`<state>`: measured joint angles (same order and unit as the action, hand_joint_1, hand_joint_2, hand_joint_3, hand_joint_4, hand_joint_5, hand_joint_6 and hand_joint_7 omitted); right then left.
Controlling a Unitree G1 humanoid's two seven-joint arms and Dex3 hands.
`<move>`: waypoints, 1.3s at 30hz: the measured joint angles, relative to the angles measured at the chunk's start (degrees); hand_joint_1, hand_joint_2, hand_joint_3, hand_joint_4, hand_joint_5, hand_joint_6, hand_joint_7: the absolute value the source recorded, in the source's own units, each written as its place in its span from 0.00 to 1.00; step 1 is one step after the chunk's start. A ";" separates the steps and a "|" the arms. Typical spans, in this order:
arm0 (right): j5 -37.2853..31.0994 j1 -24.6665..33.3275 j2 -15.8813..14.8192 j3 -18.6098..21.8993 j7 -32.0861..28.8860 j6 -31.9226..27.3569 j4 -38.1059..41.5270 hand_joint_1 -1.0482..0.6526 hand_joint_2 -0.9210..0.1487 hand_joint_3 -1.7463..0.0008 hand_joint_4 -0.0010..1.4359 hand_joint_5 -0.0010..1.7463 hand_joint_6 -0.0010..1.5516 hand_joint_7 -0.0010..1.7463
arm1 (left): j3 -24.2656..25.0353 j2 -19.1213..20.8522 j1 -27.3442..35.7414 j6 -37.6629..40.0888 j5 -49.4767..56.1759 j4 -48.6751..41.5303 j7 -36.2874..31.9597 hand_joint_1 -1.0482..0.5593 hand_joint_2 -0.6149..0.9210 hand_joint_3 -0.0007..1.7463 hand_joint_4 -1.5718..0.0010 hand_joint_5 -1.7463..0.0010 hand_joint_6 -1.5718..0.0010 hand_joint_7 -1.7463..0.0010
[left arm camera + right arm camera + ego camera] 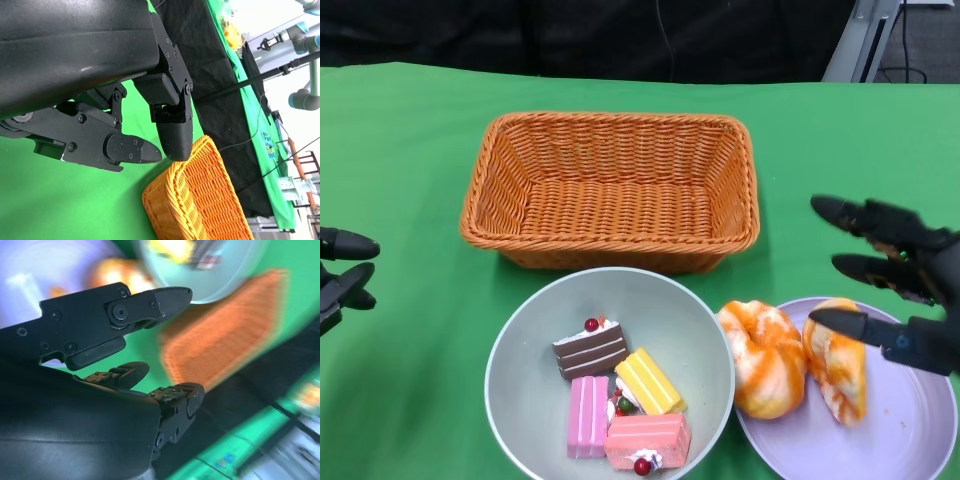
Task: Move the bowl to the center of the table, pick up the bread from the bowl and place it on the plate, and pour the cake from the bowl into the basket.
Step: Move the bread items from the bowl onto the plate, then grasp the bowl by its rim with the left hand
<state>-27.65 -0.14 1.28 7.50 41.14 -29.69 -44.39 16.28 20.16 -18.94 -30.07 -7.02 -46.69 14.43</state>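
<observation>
Bowl [520, 390]: four cakes [620, 400]. Bread [765, 358] on plate [910, 440]. Right hand spread, left shut, both empty. Risk: hasty tilt spills cakes short of basket [610, 190].

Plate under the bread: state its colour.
The plate is pale lilac, clearest in the head view.

**Where the three cameras sit**

Head cam is up high looking down at the green table [400, 150], facing 12 o'clock toward the dark backdrop, wide enough to catch the basket [610, 190], bowl [520, 350] and plate [920, 420] together.

Right wrist cam rides just behind the right hand [125, 355], super close, background blurry, rolled over. It shares the basket [220, 340], bowl [225, 285] and plate [45, 270] with the head cam.

Left wrist cam is tucked behind the left hand [145, 120], tilted sideways, sharing only the basket [200, 200].
</observation>
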 measured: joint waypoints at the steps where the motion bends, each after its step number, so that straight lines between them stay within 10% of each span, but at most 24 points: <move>1: 4.48 0.76 0.93 1.58 -1.57 1.42 0.21 0.31 0.00 0.95 0.46 0.06 0.31 0.05 | -0.06 0.04 0.01 -1.18 0.17 -0.27 0.00 0.51 1.00 0.10 0.48 0.27 0.45 0.50; 12: 28.19 5.20 7.35 3.48 -17.03 6.86 3.60 0.36 0.00 0.91 0.55 0.11 0.40 0.06 | -0.76 2.54 -1.06 -7.06 1.68 -4.53 1.71 0.52 1.00 0.11 0.47 0.32 0.44 0.54; 18: 35.96 7.99 4.91 3.23 -18.38 8.00 4.09 0.38 0.00 0.91 0.54 0.13 0.40 0.06 | -1.22 2.92 -1.42 -12.13 -0.83 -4.06 10.43 0.44 1.00 0.01 0.48 0.62 0.40 0.89; 24: 38.60 9.51 2.98 2.81 -22.35 8.02 4.03 0.40 0.00 0.93 0.31 0.52 0.41 0.08 | -8.33 10.07 0.47 -20.46 3.05 7.02 21.86 0.27 1.00 0.08 0.67 0.96 0.67 1.00; 29: 40.87 9.20 0.86 1.91 -23.87 7.19 4.09 0.42 0.00 0.91 0.28 0.54 0.40 0.08 | -13.15 19.53 -0.04 -27.76 4.02 15.21 29.80 0.18 1.00 0.07 0.69 0.98 0.70 1.00; 39: 45.00 7.85 -1.83 0.82 -26.03 5.93 5.83 0.43 0.02 0.90 0.29 0.54 0.40 0.09 | -16.77 22.78 -1.31 -41.88 -0.91 16.84 31.23 0.21 0.96 0.00 0.59 0.97 0.62 0.98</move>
<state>17.35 7.72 -0.55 8.32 15.11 -23.76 -38.56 -0.50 42.94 -20.25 -71.95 -7.93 -29.85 45.66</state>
